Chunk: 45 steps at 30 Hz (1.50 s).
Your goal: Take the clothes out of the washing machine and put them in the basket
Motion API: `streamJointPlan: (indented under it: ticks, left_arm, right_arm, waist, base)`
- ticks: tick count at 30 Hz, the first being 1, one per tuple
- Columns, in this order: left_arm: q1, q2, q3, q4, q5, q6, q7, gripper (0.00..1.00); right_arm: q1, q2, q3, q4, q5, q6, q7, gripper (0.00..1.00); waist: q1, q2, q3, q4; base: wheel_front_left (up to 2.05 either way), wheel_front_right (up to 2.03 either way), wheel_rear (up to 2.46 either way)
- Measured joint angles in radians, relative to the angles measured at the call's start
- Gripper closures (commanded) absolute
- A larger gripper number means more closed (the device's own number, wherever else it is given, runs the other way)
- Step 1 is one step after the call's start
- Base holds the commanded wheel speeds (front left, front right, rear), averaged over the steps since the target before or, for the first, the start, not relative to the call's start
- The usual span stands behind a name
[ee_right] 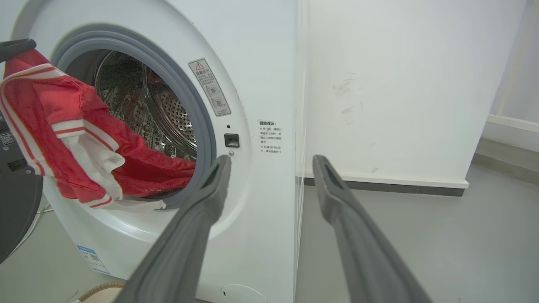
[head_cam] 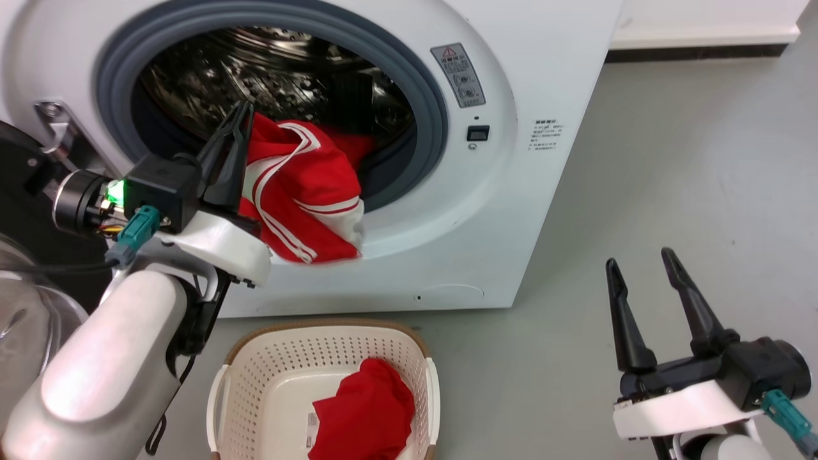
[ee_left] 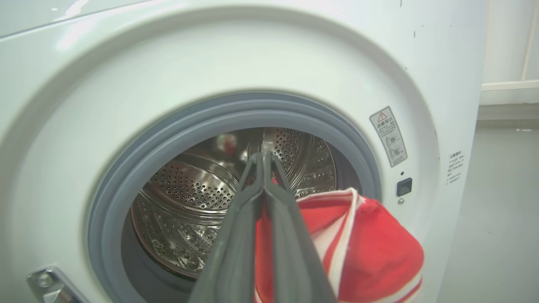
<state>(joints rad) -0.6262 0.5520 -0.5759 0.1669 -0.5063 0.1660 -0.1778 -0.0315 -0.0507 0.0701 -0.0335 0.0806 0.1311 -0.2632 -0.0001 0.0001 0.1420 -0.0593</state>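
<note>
Washing machine (head_cam: 549, 96): white front-loader with its grey-rimmed porthole (head_cam: 429, 115) uncovered and the perforated steel drum (head_cam: 268, 70) open to view; a warning sticker (head_cam: 461, 75) sits just right of the porthole.

Striped garment (head_cam: 307, 191): red with white stripes and white trim, part in and part out of the washing machine. Its bulk hangs in the air from the left gripper, in front of the porthole, and a red tail trails back into the drum.

Left gripper (head_cam: 245, 114): at the mouth of the washing machine, on the porthole's left side. Its two dark fingers are pressed together and pinch the upper edge of the striped garment, with red cloth showing between them in the left wrist view.

Right gripper (head_cam: 639, 259): well to the right of the washing machine, high over the grey floor (head_cam: 690, 179). Its fingers are spread wide apart with nothing between them, and they point toward the machine's right front corner.

Basket (head_cam: 268, 358): cream, perforated, brown-rimmed, standing on the floor directly in front of the washing machine, below the porthole.

Plain red garment (head_cam: 367, 409): crumpled inside the basket, toward its right side.

Door (head_cam: 22, 172): black-framed, swung open to the left of the washing machine.
</note>
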Motion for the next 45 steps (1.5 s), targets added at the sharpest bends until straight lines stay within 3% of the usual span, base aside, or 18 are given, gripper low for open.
streamJointPlan:
  ticks: [14, 26, 36, 45]
  left_arm:
    - [0.105, 0.102, 0.006, -0.339, 0.024, 0.092, 0.105, 1.0]
    - [0.181, 0.161, 0.005, -0.513, 0.04, 0.147, 0.159, 1.0]
    - [0.304, 0.144, -0.055, -0.494, 0.012, 0.159, 0.148, 1.0]
    - [0.397, 0.095, -0.127, -0.384, -0.021, 0.13, 0.111, 1.0]
  right_arm:
    - [0.061, 0.0, 0.012, 0.012, -0.002, 0.0, 0.0, 0.0]
    - [0.094, 0.0, 0.017, 0.016, -0.001, 0.0, 0.0, 0.0]
    - [0.074, 0.0, 0.018, 0.009, -0.003, 0.0, 0.0, 0.0]
    - [0.019, 0.0, -0.001, -0.006, -0.021, 0.0, 0.0, 0.0]
  waist:
    - [0.0, 0.0, -0.087, 0.023]
    - [0.0001, 0.0, -0.116, 0.046]
    - [0.0001, 0.0, -0.073, 0.045]
    - [0.0002, 0.0, 0.021, 0.026]
  base:
    - [0.0, 0.0, 0.0]
    - [0.0, 0.0, 0.0]
    - [0.0, 0.0, 0.0]
    - [0.0, 0.0, 0.0]
